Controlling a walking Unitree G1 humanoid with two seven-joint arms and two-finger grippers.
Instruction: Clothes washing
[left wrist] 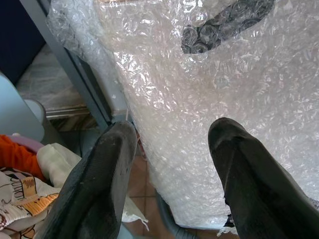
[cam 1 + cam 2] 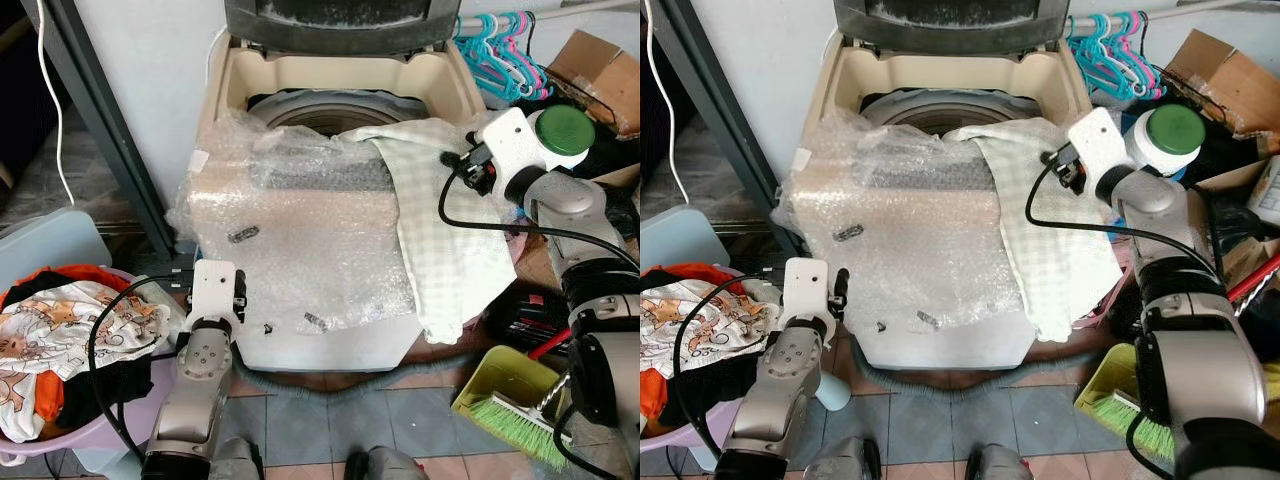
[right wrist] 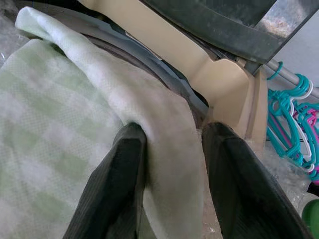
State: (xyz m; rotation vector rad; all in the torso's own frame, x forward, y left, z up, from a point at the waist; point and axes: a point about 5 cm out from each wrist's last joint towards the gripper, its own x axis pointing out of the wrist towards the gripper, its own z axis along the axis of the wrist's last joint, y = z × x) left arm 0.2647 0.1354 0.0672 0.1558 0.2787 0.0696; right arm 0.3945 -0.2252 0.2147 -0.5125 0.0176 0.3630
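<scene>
A cream top-loading washing machine (image 2: 232,80) stands ahead with its lid up and its drum (image 2: 320,112) showing. Bubble wrap (image 2: 300,235) covers its front. A pale green checked cloth (image 2: 440,230) hangs over the right front corner. My right gripper (image 3: 172,164) is at that corner by the rim, open, with a fold of the cloth (image 3: 60,99) lying between its fingers (image 3: 124,179). My left gripper (image 1: 172,164) is low at the machine's left front, open and holding nothing, close to the bubble wrap (image 1: 199,89). A purple basket (image 2: 60,440) at the lower left holds mixed clothes (image 2: 50,320).
Teal and pink hangers (image 2: 505,50) and a cardboard box (image 2: 600,65) are at the back right. A green dustpan with a brush (image 2: 510,405) lies on the floor at the right. A grey post (image 2: 100,120) and a pale blue bin (image 2: 50,250) stand on the left.
</scene>
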